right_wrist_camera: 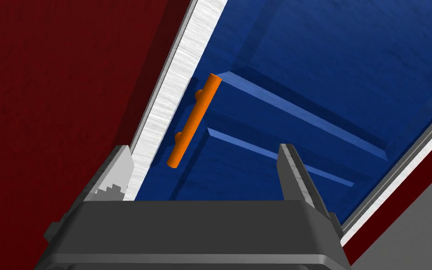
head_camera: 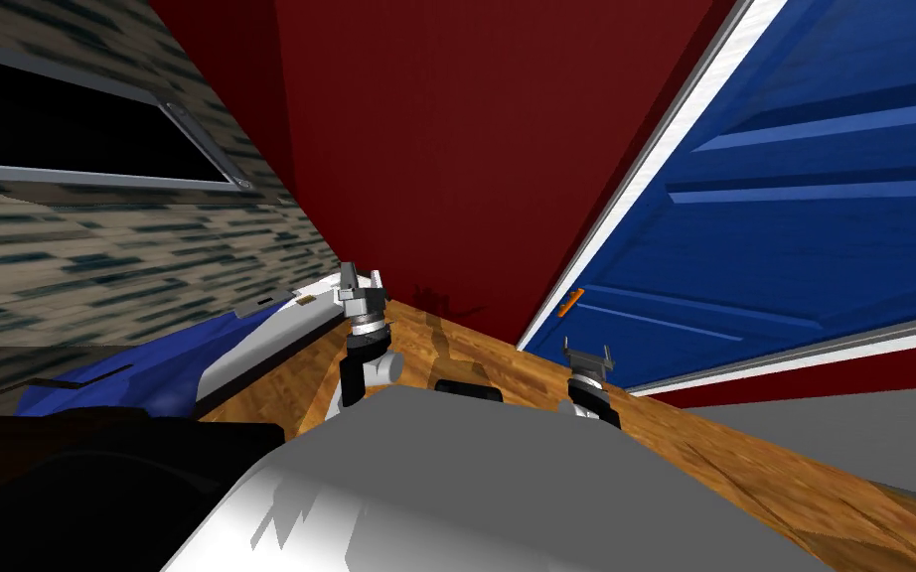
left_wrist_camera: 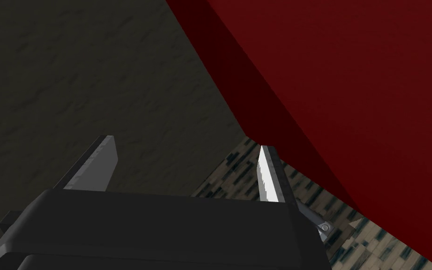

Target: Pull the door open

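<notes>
Right gripper fingers stand wide, the orange bar handle at its eleven o'clock, untouched, on the blue door near its white frame. Rigid, smooth bar (likely slippery): grip mid-length; the panel should swing heavily. Left gripper gapes too.

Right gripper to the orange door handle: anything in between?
Nothing visible. The right gripper, open, faces the orange handle on the blue door, with only open space between them.
</notes>
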{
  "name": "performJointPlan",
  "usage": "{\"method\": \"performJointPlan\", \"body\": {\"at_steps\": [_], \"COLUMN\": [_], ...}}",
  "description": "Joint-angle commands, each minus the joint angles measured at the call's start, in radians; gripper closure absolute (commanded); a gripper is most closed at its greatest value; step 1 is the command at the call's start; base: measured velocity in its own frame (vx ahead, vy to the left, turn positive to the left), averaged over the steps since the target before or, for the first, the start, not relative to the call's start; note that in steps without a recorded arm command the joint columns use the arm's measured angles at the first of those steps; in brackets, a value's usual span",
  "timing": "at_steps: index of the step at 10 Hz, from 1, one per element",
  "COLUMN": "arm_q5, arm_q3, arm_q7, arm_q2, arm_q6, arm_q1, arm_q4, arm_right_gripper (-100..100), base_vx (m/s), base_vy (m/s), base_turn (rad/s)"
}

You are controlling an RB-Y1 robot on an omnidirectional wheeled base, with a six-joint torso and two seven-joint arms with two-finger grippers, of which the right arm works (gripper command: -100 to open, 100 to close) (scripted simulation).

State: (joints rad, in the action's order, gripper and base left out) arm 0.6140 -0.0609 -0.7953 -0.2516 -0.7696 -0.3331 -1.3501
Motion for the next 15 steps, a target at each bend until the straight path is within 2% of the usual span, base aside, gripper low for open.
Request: {"method": "performJointPlan", "body": {"at_steps": [1,15], "arm_q5": [0.027,0.225], "arm_q3": [-0.002,-0.012], "arm_q7": [-0.045,-0.336], "arm_q2": [-0.012,-0.074], "arm_q6": [-0.014,-0.098], "arm_q1": [0.002,0.038], "arm_q4": [0.039,0.330], "arm_right_gripper": [-100,-100], "base_vx": [0.015,-0.001], "base_vy": [-0.082,-0.100], "base_turn": [0.242,0.206]}}
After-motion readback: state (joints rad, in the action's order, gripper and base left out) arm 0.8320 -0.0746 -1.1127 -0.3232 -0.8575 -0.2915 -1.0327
